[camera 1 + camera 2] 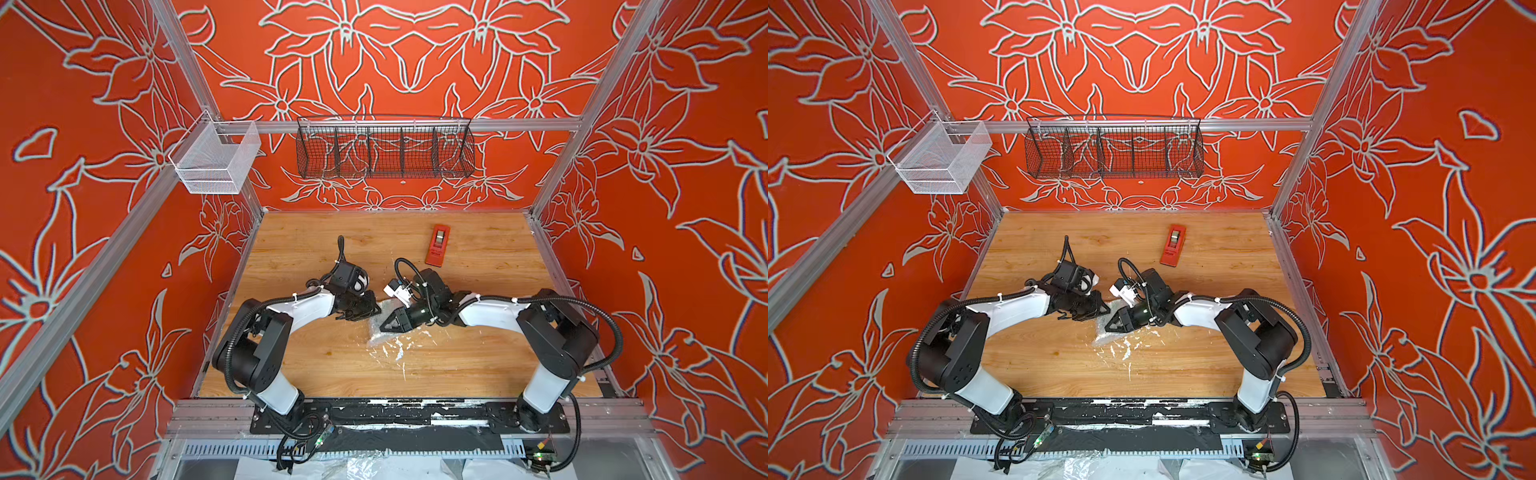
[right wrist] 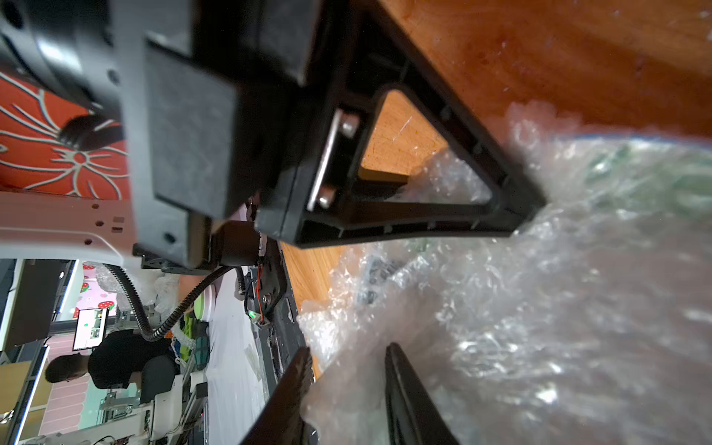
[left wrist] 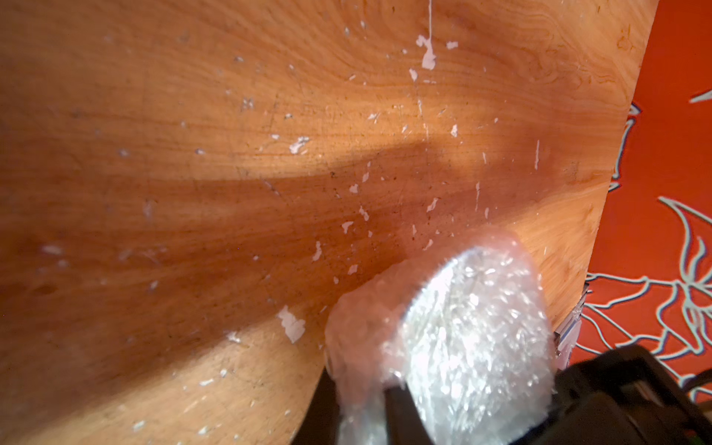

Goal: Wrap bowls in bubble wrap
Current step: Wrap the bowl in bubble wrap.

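Between the tools, bubble wrap [image 2: 539, 308] over bowl [image 2: 635, 173]: left tool [image 1: 375, 310] tight on wrap, right tool [image 2: 348, 352], jaws apart.

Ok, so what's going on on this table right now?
The left gripper and right gripper are wrapping a small bowl in bubble wrap in the middle of the wooden table. The bowl is already under the wrap, and its green pattern shows through. The left gripper looks closed on a fold of the wrap. The right gripper has wrap between its jaws, which stand a little apart; whether it grips is unclear. A red tape dispenser lies farther back, untouched.
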You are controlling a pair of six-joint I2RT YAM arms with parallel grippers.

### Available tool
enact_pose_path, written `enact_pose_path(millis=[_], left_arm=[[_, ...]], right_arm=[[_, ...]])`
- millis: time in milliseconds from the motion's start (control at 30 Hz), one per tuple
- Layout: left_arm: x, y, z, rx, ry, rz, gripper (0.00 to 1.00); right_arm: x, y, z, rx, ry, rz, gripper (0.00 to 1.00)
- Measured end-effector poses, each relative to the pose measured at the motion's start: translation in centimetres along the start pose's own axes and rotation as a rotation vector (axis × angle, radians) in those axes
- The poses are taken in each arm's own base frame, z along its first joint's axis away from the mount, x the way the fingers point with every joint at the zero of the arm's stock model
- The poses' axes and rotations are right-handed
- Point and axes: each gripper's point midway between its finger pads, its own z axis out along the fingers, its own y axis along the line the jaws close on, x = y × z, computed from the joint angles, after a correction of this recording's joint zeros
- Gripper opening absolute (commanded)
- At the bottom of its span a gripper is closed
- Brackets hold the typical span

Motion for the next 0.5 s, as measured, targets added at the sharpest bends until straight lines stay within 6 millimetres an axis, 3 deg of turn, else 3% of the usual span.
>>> enact_pose_path(millis=[500], left_arm=[[0.6, -0.2, -0.1, -0.022, 0.004, 0.009, 0.0]], right_arm=[[1.0, 0.1, -0.4, -0.008, -0.06, 0.045, 0.26]])
